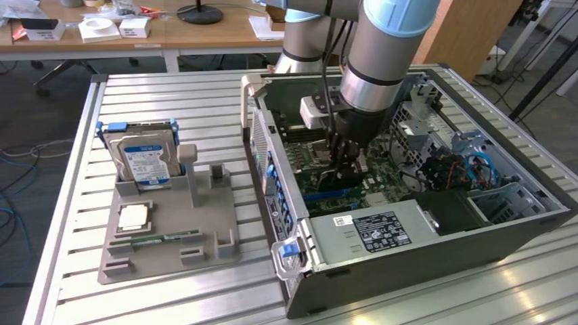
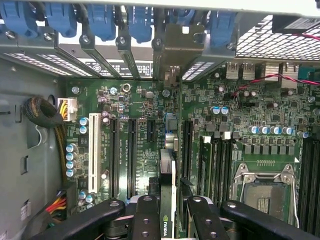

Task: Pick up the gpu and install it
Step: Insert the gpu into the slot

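**A:** What is the claw point(image 2: 172, 214) doing?

**B:** It is closed narrow on the gpu point(image 2: 167, 175). The card stands on edge between the fingers point(image 2: 145, 220), down inside the open computer case point(image 1: 397, 277).

**A:** So the pick-up is done?

**B:** I'd say so; this looks like the install step. The card hangs over the motherboard point(image 2: 240, 115), with black expansion slots point(image 2: 132, 155) to one side and the CPU socket point(image 2: 262, 187) to the other. I cannot tell whether its lower edge touches a slot.

**A:** What does seating it call for?

**B:** As I judge it, the card's edge has to sit square over its slot. The bracket end has to line up with the rear openings under the blue latches point(image 2: 140, 20), and then it needs a straight push. Well apart from all this, the hard drive point(image 1: 145, 159) stands in a grey holder point(image 1: 153, 261) on the worktop point(image 1: 162, 95)
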Controlling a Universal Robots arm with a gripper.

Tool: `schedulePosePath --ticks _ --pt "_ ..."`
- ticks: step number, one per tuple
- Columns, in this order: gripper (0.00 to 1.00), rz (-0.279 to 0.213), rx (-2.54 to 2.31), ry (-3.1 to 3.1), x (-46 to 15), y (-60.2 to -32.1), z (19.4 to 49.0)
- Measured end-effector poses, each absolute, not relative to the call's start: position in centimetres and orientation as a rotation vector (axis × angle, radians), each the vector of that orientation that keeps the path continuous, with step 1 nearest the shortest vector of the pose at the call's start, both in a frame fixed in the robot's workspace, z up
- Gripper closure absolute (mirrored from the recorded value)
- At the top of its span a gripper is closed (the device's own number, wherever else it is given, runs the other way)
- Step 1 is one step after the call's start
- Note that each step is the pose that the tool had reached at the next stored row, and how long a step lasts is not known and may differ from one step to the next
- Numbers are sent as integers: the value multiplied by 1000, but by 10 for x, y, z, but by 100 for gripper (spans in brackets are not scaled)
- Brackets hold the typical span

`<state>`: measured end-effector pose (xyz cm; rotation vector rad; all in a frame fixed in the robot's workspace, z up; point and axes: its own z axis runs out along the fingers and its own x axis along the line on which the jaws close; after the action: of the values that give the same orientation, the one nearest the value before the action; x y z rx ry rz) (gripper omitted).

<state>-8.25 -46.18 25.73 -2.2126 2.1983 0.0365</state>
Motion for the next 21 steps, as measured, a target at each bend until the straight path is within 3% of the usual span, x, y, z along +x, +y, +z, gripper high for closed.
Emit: schedulePosePath --ticks 21 --pt "74 36 -2213 2198 -83 -462 253"
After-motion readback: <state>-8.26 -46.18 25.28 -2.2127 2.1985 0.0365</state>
